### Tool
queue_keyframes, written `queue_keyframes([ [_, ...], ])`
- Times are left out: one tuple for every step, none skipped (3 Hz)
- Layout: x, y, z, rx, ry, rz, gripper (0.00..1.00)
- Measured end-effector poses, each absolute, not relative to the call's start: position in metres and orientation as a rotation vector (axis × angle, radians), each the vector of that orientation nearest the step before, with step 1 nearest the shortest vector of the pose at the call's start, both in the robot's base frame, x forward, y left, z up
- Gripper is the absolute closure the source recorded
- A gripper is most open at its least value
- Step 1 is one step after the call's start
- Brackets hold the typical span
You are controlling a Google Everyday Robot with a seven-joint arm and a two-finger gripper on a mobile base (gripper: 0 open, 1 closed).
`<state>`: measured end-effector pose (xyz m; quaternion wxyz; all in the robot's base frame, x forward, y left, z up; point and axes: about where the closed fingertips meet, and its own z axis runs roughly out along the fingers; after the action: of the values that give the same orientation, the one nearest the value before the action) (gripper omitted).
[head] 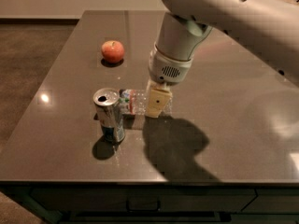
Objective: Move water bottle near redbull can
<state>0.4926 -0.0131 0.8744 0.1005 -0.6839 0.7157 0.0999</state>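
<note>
Water bottle (133,101) flat on its side on the dark table (224,139), long axis running left to right across the view. Left end just beside the upright redbull can (110,115), slightly behind it; cap hidden there, probably pointing at the can. Gripper (158,107) down over the bottle's right half, clamped across the body, cream finger against the near side. Apple (112,51) well apart, toward the far left.
</note>
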Motion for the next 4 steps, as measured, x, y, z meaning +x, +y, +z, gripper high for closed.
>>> queue_keyframes([
  [0.488,-0.009,0.87,-2.045,2.113,0.273,0.85],
  [0.487,-0.007,0.864,-2.067,2.116,0.248,0.61],
  [0.487,-0.007,0.86,-2.08,2.117,0.23,0.37],
  [0.487,-0.006,0.86,-2.08,2.115,0.231,0.14],
])
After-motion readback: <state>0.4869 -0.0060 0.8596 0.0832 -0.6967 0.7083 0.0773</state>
